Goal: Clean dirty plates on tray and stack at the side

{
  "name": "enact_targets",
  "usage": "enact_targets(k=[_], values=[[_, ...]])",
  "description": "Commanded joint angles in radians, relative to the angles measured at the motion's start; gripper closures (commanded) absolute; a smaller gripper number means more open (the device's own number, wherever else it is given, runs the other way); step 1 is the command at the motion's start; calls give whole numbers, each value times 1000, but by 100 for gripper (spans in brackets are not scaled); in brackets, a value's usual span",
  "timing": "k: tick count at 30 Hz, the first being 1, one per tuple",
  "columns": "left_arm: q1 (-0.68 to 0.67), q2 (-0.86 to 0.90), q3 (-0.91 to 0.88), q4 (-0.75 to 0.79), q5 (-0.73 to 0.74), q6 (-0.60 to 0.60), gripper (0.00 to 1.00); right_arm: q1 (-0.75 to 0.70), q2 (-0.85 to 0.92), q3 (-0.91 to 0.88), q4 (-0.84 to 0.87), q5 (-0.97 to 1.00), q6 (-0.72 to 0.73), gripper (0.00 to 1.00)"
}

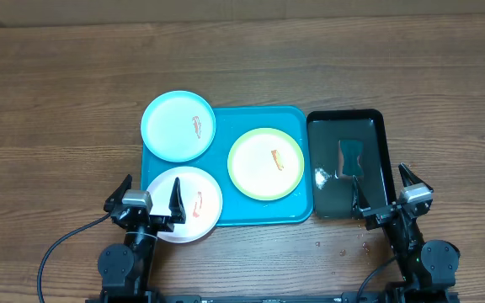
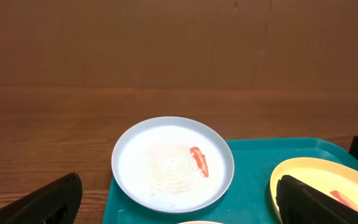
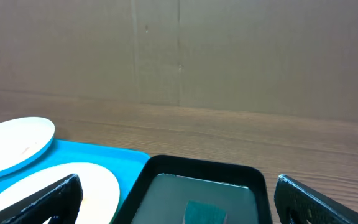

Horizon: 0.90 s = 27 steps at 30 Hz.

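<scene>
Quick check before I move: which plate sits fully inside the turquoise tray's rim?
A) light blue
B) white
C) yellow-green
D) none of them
C: the yellow-green plate lies wholly within the tray, while the light blue plate overhangs its back edge and the white plate its front edge.

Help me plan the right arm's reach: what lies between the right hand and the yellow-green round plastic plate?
In the overhead view, the black rectangular tray of water, with a teal sponge in it, lies between right hand and yellow-green plate.

Three plates (image 1: 259,172) lie on the tray (image 1: 259,211).
</scene>
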Motion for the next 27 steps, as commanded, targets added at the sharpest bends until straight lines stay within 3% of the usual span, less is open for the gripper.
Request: enact_targets(k=[1,27], values=[[6,-10,-4,-3,-6,26,0,-8,-10,-11,7,3,-4,0],[6,-10,-4,42,11,20,0,-8,-10,-11,-2,49,-3,0]])
